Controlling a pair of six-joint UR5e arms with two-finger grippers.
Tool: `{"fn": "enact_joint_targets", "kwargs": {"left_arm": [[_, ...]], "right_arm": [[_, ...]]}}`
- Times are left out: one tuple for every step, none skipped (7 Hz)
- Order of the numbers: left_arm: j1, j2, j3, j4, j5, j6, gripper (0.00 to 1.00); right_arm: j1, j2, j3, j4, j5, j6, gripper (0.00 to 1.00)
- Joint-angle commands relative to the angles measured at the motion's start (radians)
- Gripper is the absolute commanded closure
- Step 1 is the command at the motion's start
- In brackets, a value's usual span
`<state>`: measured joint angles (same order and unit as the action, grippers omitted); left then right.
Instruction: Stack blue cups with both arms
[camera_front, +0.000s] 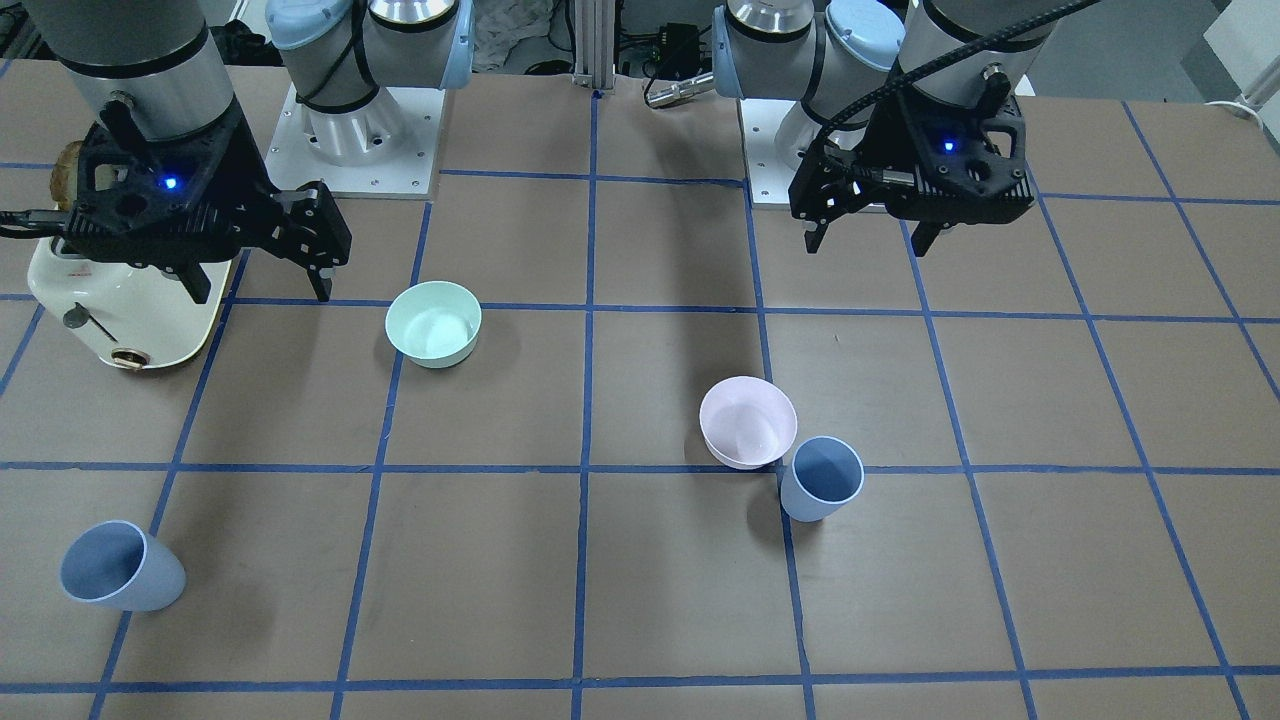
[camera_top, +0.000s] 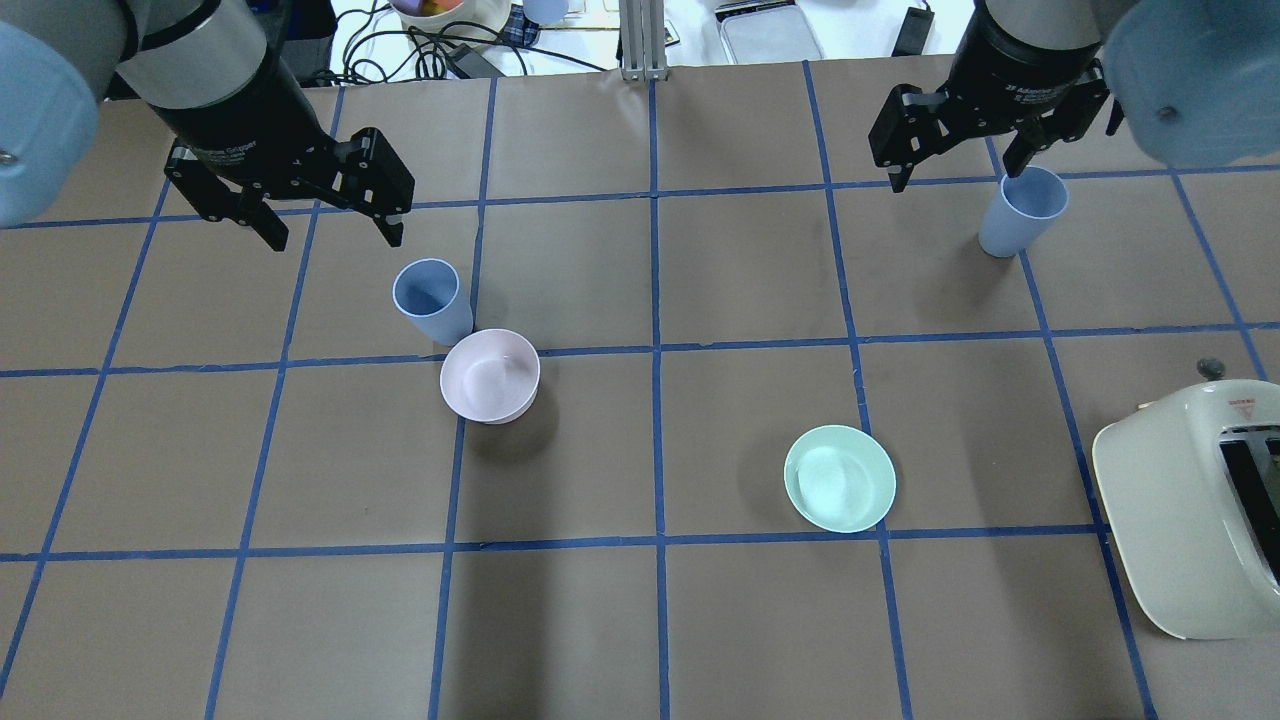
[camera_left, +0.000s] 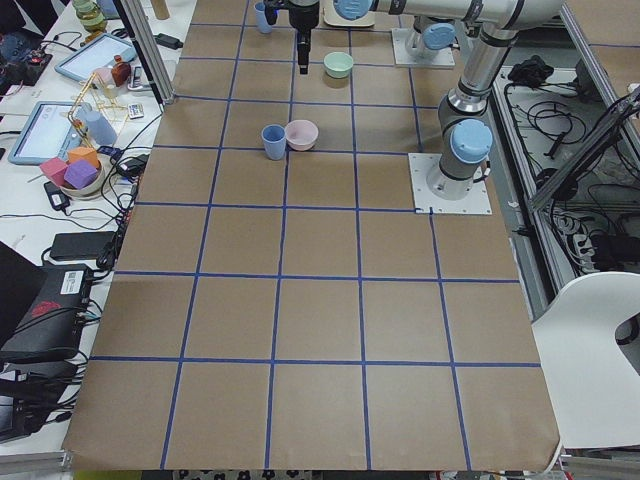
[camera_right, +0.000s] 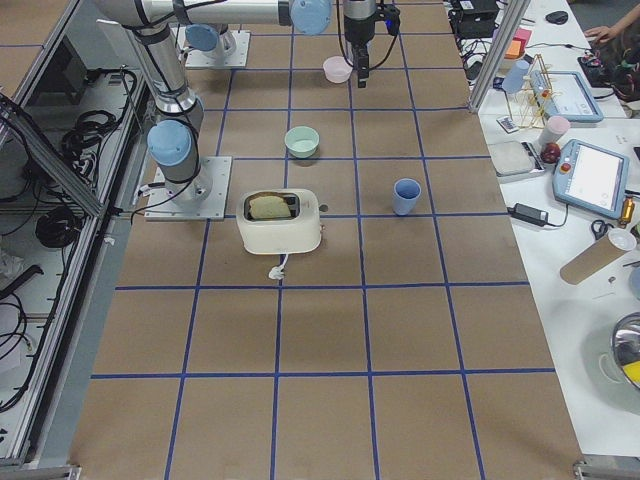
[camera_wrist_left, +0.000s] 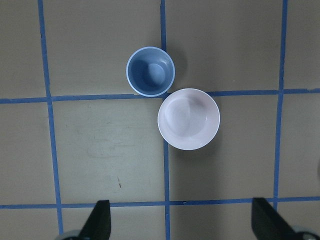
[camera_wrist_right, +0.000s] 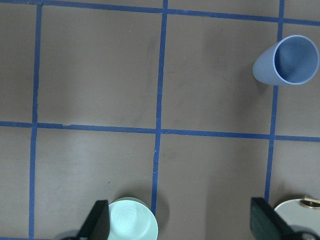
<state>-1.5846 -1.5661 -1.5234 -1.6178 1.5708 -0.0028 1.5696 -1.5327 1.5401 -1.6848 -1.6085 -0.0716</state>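
Two blue cups upright on worktop (camera_top: 700, 450), well apart: left cup (camera_top: 432, 298) just beside pink bowl (camera_top: 490, 375); right cup (camera_top: 1022, 212) alone, rim partly hidden behind right tool (camera_top: 952, 172) in overhead view. Both tools spread, empty, incl. left tool (camera_top: 333, 235). Toaster (camera_top: 1180, 520) cut off at frame edge.

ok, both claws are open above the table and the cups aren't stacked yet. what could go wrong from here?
1. The left-side blue cup sits against the pink bowl, and their rims look touching in the left wrist view. A left claw finger coming down on that side could hit or shove the bowl.
2. The right-side blue cup is off-centre in the right wrist view. If the right claw drops straight down, it would likely miss, or clip the rim and tip the cup.
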Motion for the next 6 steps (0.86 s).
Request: {"fn": "enact_joint_targets", "kwargs": {"left_arm": [[0.0, 0.0, 0.0, -0.001, 0.0, 0.0, 0.0], [0.002, -0.002, 0.002, -0.001, 0.0, 0.0, 0.0], [0.003, -0.011, 0.005, -0.002, -0.002, -0.005, 0.0], [0.002, -0.038, 0.02, 0.001, 0.0, -0.009, 0.0], [0.002, -0.114, 0.028, 0.031, -0.003, -0.005, 0.0], [0.002, -0.196, 0.032, 0.117, -0.003, -0.003, 0.0]], "right_arm": [[0.0, 0.0, 0.0, -0.001, -0.001, 0.001, 0.0], [0.0, 0.0, 0.0, -0.001, -0.001, 0.001, 0.0], [0.0, 0.003, 0.0, 0.0, -0.001, 0.0, 0.0], [-0.002, 0.005, 0.0, -0.001, 0.001, 0.0, 0.0], [-0.002, 0.005, 0.0, -0.001, -0.001, -0.002, 0.0], [-0.003, 0.006, 0.0, -0.001, -0.001, -0.005, 0.0]]}}
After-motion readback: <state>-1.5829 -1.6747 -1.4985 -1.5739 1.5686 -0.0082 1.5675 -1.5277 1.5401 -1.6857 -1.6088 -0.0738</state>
